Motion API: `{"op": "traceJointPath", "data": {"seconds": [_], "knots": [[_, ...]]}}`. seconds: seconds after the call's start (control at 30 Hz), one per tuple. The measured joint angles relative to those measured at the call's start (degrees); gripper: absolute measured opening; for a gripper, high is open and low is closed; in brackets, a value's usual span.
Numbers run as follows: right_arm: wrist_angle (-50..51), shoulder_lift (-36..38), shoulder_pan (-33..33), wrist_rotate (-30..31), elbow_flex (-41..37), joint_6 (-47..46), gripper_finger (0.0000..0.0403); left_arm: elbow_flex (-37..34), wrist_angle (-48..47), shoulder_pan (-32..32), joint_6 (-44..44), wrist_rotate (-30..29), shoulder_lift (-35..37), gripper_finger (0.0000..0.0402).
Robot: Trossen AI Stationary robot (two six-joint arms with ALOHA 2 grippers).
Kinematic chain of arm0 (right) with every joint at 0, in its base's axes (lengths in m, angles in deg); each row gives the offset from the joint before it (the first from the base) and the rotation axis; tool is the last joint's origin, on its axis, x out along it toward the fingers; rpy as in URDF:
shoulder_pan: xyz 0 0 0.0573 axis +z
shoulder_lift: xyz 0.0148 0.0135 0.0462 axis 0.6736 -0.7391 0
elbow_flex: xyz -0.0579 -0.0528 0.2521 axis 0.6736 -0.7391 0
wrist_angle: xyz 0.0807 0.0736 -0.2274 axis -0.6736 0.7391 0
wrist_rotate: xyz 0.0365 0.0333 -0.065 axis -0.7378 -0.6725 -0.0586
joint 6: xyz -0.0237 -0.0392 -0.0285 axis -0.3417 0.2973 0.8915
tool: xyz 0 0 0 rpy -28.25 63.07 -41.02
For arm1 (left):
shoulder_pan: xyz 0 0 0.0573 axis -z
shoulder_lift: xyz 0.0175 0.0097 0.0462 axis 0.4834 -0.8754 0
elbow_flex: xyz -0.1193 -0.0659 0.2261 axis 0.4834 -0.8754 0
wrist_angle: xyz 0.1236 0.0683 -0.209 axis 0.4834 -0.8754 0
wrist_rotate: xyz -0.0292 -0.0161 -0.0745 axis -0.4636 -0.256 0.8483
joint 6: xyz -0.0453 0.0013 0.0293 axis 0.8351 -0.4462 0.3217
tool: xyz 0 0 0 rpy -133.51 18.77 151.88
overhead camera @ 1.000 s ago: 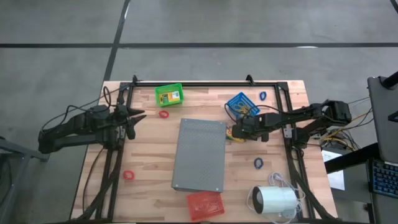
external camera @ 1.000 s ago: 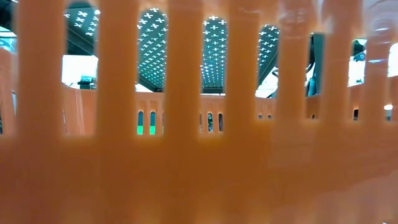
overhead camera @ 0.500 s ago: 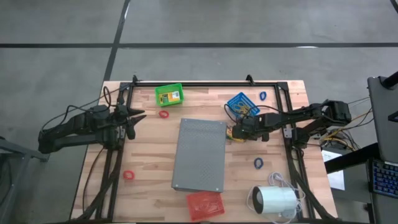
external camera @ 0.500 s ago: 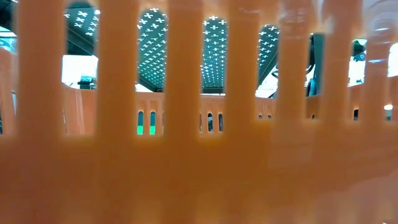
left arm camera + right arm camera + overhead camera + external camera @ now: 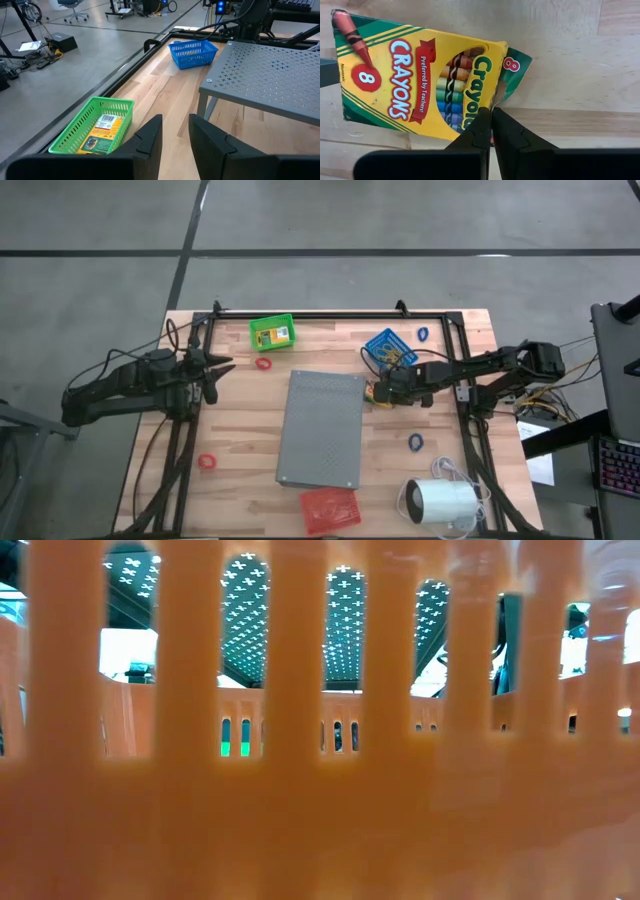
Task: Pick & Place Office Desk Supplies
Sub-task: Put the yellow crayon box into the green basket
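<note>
A yellow crayon box lies flat on the wooden table, just right of the grey perforated slab. My right gripper points down at it and is shut at its flap end. My left gripper waits over the table's left side, slightly open and holding nothing. Beyond it, a second crayon box rests in a green basket. Red rings and blue rings lie loose on the wood. My right gripper comes from above, pointing almost straight down. Its closed fingertips meet at the box's short edge beside the green end flap. They seem to pinch only thin card there. The box lies flat on the table.
A blue basket stands just behind my right gripper. A white cylinder with a cord and a red basket sit at the near edge. The red basket's wall fills the low view. A black rail frames the table.
</note>
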Motion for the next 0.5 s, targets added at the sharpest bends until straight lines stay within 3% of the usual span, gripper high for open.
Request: {"op": "traceJointPath", "data": {"seconds": [0.5], "knots": [[4.4, 5.0, 0.7, 2.9, -0.4, -0.2, 0.0007, 0.0, 0.0, 0.0, 0.0, 0.0, 0.0, 0.0098]]}}
